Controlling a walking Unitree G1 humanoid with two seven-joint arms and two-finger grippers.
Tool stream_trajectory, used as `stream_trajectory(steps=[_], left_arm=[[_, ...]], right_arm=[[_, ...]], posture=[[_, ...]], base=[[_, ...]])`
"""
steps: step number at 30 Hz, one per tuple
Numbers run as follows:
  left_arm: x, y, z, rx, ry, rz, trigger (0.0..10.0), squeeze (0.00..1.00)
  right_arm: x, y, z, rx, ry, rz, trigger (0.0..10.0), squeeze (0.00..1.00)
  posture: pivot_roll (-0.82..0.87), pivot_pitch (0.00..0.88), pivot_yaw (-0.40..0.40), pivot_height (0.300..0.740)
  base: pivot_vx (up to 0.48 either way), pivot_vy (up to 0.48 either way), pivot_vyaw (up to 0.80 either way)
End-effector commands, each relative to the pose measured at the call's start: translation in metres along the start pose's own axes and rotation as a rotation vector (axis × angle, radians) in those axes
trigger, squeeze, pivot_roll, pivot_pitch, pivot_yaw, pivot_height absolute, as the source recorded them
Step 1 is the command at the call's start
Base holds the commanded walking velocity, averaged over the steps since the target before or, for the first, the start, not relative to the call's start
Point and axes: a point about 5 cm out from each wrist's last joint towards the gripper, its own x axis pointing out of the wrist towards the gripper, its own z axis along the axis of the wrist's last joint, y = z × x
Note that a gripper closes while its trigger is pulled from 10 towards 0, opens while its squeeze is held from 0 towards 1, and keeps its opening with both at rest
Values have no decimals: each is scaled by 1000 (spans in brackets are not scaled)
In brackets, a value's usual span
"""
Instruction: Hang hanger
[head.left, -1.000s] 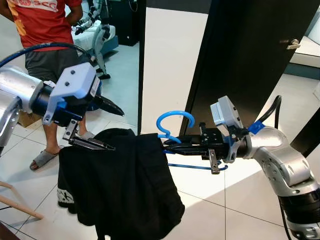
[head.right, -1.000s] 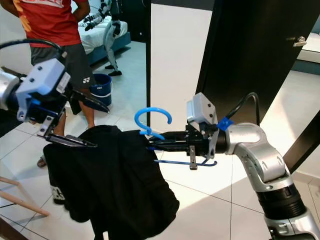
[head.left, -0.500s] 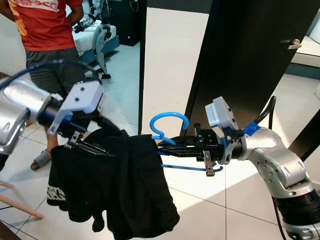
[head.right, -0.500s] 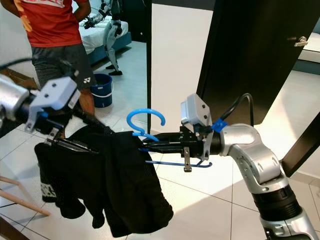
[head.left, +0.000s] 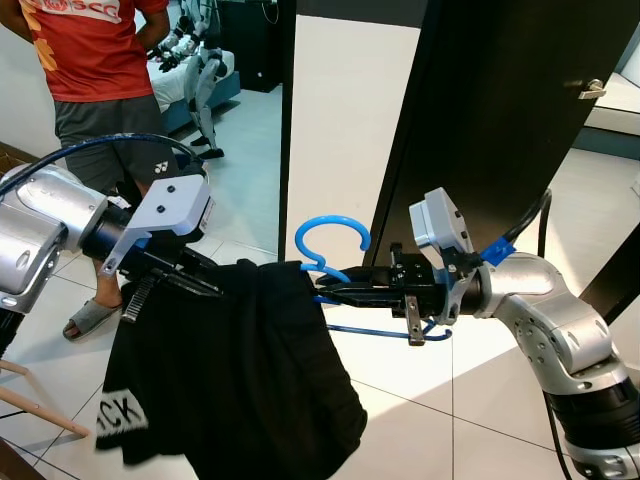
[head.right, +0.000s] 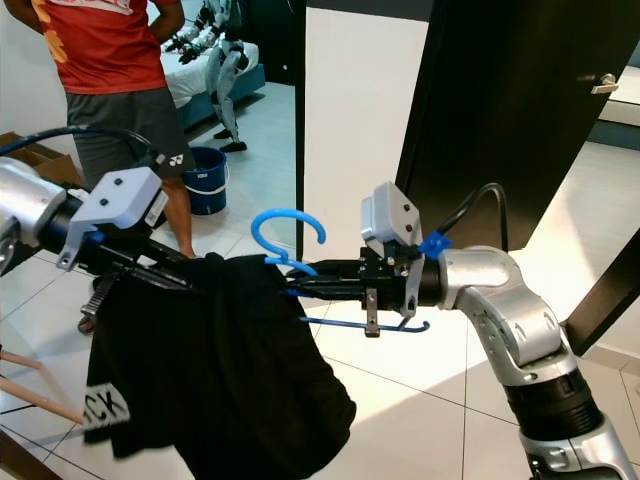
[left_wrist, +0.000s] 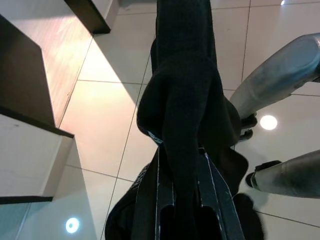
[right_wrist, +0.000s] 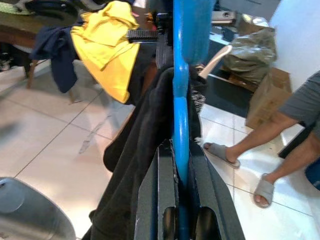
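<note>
Hanger (head.left: 331, 243), blue, held level in mid-air before the robot, its hook upright and free; the right gripper (head.left: 345, 292) is clenched on the hanger just below the hook, the lower bar running back under the arm. A black garment (head.left: 240, 370) drapes from the hanger's left end. The left gripper (head.left: 205, 285) pinches the garment's upper edge between its closed fingers (left_wrist: 150, 200). Compared with half a second ago, the left gripper has drawn in against the cloth and the garment now hangs flatter and fuller, a white printed patch (head.left: 122, 412) exposed at the lower hem. Judgement: the garment is being spread along the hanger; hanging on a rail is not yet done. Writing: the patch reads roughly "CK"; a person's (head.left: 95, 60) red shirt shows partial white letters, about "SCC"; a small white logo on the grey shorts is the Yonex "YY" mark.
</note>
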Motion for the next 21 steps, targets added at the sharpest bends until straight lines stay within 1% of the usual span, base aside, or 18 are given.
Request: stream_trajectory(steps=[1,2,3,5,9,11,13,14,15,18,21], left_arm=[[7,1,-4,-4,1,4,0,0],[8,4,-5,-3,-2,32,0,0],[8,6,-7,-5,-6,59,0,0],[8,9,-8,-7,-7,89,0,0],[6,12,-10,1,2,116,0,0],[3,15,-10,2,0,138,0,0],[-1,19,-10,5,7,180,0,0],[-5,23,-11,7,11,220,0,0],[-5,23,-11,7,11,220,0,0],[-21,34,-10,16,6,354,0,0],[-35,40,-4,23,-30,460,0,0]], right_arm=[[2,-2,20,-68,-78,10,10000,0],[2,-4,19,-48,-80,-1,10000,0],[1,-6,18,-28,-75,-13,10000,1000],[-1,-8,16,-5,-67,-26,10000,1000],[-6,-12,14,0,-63,-54,10000,1000],[-12,-15,13,1,-59,-84,10000,1000],[-21,-21,11,-4,-45,-143,10000,1000],[-29,-24,10,-4,-33,-180,10000,1000],[-29,-24,10,-4,-33,-180,10000,1000],[-57,-35,4,-1,9,-334,10000,1000],[-82,-44,0,4,20,-505,10000,1000]], posture=[[30,0,-42,740],[27,0,-43,740],[26,0,-44,740],[24,0,-44,740],[23,0,-45,740],[24,0,-46,740],[24,0,-48,740],[25,0,-50,740],[25,0,-50,740],[24,0,-52,740],[19,0,-55,740]], base=[[0,0,0],[0,0,0],[0,0,0],[0,0,0],[0,0,0],[0,0,0],[0,0,0],[0,0,0],[0,0,0],[0,0,0],[0,0,0]])
